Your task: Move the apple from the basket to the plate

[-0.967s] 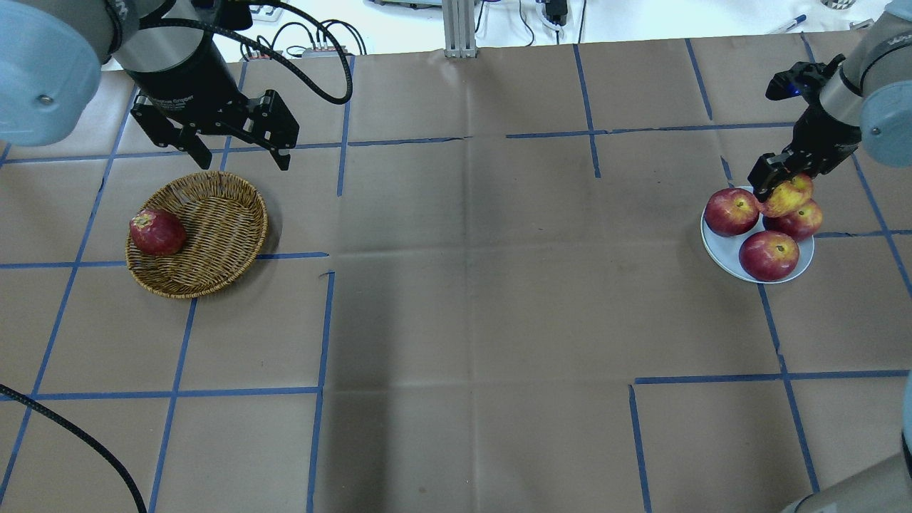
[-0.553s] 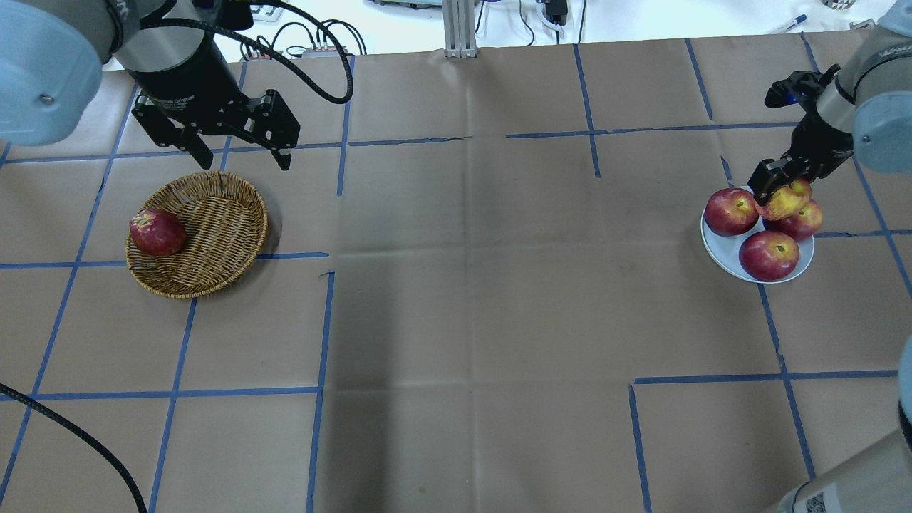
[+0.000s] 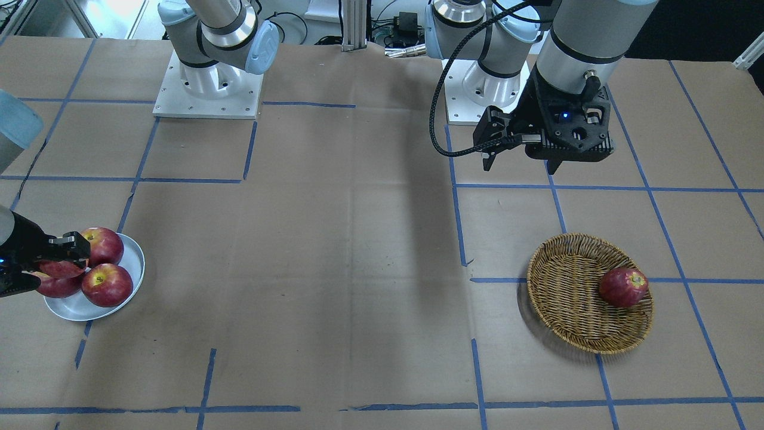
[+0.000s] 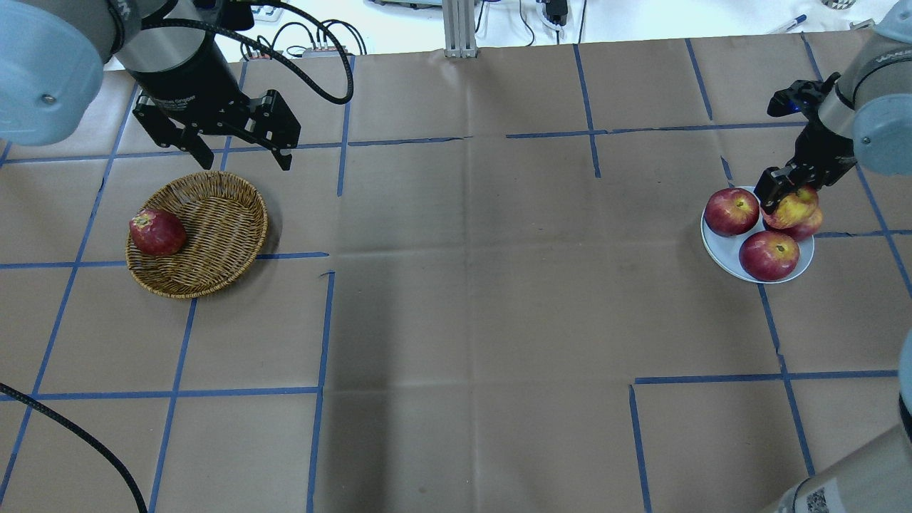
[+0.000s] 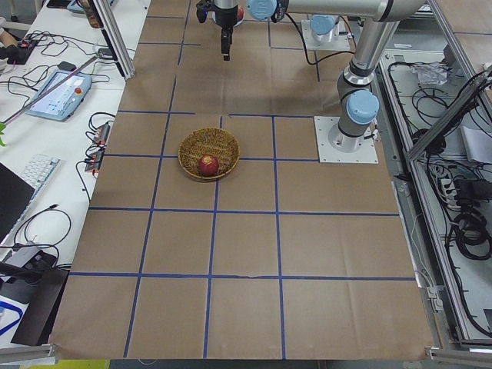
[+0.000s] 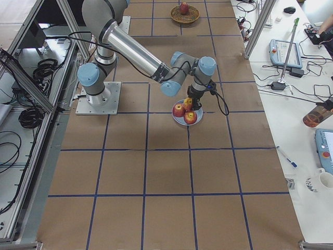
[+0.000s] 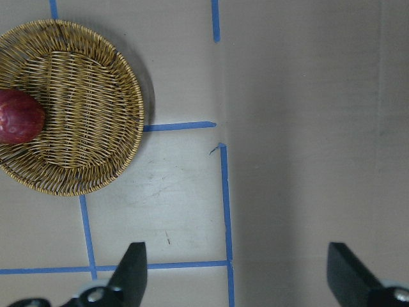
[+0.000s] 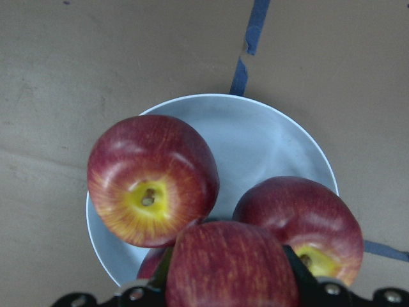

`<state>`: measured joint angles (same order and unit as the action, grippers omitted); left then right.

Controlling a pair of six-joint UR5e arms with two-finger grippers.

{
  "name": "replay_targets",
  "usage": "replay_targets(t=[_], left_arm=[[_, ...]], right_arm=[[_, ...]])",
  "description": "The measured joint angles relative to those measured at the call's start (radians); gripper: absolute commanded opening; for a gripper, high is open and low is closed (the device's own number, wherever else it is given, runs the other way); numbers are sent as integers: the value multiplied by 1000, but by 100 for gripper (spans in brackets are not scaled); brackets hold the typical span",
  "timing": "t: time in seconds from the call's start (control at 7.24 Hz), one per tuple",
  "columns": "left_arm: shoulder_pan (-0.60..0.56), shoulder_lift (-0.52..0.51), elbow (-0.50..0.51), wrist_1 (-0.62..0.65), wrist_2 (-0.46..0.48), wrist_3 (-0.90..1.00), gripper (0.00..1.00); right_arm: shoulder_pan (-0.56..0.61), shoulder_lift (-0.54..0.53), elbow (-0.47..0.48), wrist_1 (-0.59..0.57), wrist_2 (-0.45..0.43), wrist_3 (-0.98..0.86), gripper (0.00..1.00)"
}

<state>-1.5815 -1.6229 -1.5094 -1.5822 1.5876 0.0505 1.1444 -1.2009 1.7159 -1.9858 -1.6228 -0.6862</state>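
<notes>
My right gripper (image 4: 789,195) is shut on the paler pinkish-yellow apple (image 4: 793,210) and holds it over the far side of the small white plate (image 4: 718,251). The apple partly covers a dark red apple (image 4: 810,225) on the plate. In the right wrist view the held apple (image 8: 230,265) fills the gap between the fingers above the plate (image 8: 255,131). The wicker basket (image 4: 221,228) lies at the left with one dark red apple (image 4: 157,232) in it. My left gripper (image 4: 242,158) hangs open and empty just behind the basket.
Two more dark red apples (image 4: 731,211) (image 4: 769,255) lie on the plate, leaving a little bare plate at its left front. Blue tape lines grid the brown paper table. Cables and an aluminium post (image 4: 459,28) stand at the far edge.
My right gripper has moved slightly down and to the right with the pale apple, closer to the apples on the plate. The left arm has not moved.
</notes>
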Motion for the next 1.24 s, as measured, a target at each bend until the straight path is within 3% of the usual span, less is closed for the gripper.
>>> replay_targets(t=[0.55, 1.24], left_arm=[[0, 5, -11, -4, -1, 0, 99], [2, 24, -48, 3, 3, 1, 99]], right_arm=[[1, -9, 24, -15, -2, -1, 100], [26, -54, -62, 34, 7, 30, 100]])
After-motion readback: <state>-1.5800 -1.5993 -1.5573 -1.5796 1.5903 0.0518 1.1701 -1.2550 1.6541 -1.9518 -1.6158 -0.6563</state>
